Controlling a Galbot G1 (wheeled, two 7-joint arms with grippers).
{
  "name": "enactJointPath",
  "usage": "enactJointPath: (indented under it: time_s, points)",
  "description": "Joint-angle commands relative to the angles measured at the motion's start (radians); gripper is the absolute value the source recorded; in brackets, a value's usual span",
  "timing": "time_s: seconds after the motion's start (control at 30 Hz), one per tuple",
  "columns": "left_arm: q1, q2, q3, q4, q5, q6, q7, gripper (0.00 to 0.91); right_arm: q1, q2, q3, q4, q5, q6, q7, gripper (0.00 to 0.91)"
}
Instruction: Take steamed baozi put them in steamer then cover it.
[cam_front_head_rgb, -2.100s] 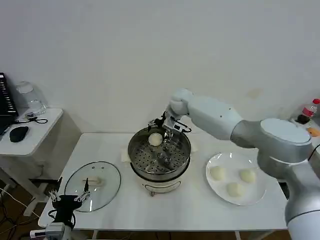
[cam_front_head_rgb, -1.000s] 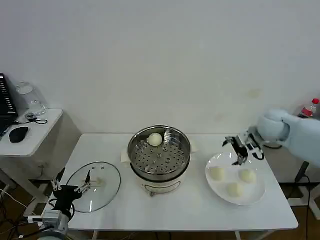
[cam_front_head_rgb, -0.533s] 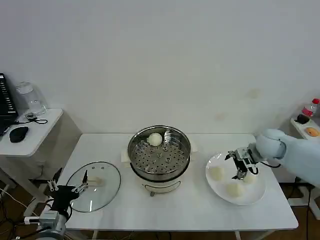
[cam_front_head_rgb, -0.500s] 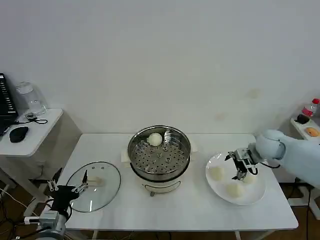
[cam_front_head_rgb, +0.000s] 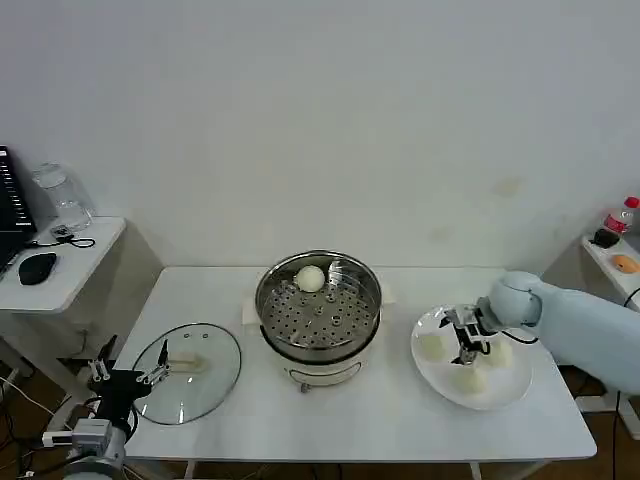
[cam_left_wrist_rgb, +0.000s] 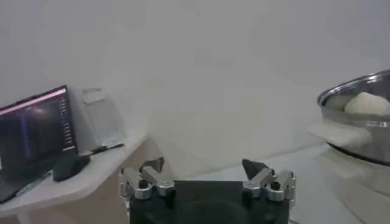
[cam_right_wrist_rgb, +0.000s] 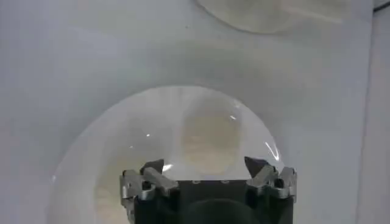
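One bun (cam_front_head_rgb: 311, 278) sits in the steamer (cam_front_head_rgb: 319, 308); three wait on the plate (cam_front_head_rgb: 505, 390). The right gripper (cam_front_head_rgb: 467, 342) hovers over them, jaws wide, empty — the lid (cam_front_head_rgb: 187, 371) lies by the open, empty left gripper (cam_front_head_rgb: 122, 378).

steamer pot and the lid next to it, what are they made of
The steamer pot looks like polished stainless steel: mirror-bright wall, perforated tray inside. The lid seems clear glass, since the table shows through it, with a metal rim and pale handle, possibly plastic.

Shiny steel steamer (cam_front_head_rgb: 318, 305) (perforated tray), clear glass cover (cam_front_head_rgb: 188, 372), matt baozi (cam_front_head_rgb: 311, 278)
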Motion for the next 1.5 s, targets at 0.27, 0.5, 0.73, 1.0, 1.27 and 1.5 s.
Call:
enactJointPath:
  time_s: [0.27,0.5,0.73,1.0,1.27,1.5]
  points:
    - [-0.001,-0.008,-0.002,0.004,0.002,0.001,0.0,0.907,-0.041,0.077,0.027,-0.074,-0.013,-0.007,-0.009,0.766]
    - [0.003,-0.011,-0.007,0.002,0.003,0.001,0.0,0.907,-0.054,0.082,0.039,-0.087,-0.03,-0.012,-0.017,0.635]
    - [0.004,-0.011,-0.008,-0.001,0.003,0.001,0.0,0.907,-0.053,0.076,0.048,-0.078,-0.037,-0.019,-0.027,0.615]
    - [0.002,-0.007,-0.005,-0.002,0.003,0.003,-0.001,0.907,0.124,0.014,0.0,-0.018,0.013,-0.029,-0.064,0.625]
    - [-0.01,0.002,0.0,0.006,0.0,0.004,-0.001,0.907,0.383,0.004,-0.076,0.031,0.13,-0.053,-0.072,0.625]
    - [-0.026,0.01,0.0,0.007,-0.001,0.007,-0.002,0.907,0.602,0.115,-0.187,0.131,0.292,-0.113,-0.05,0.635]
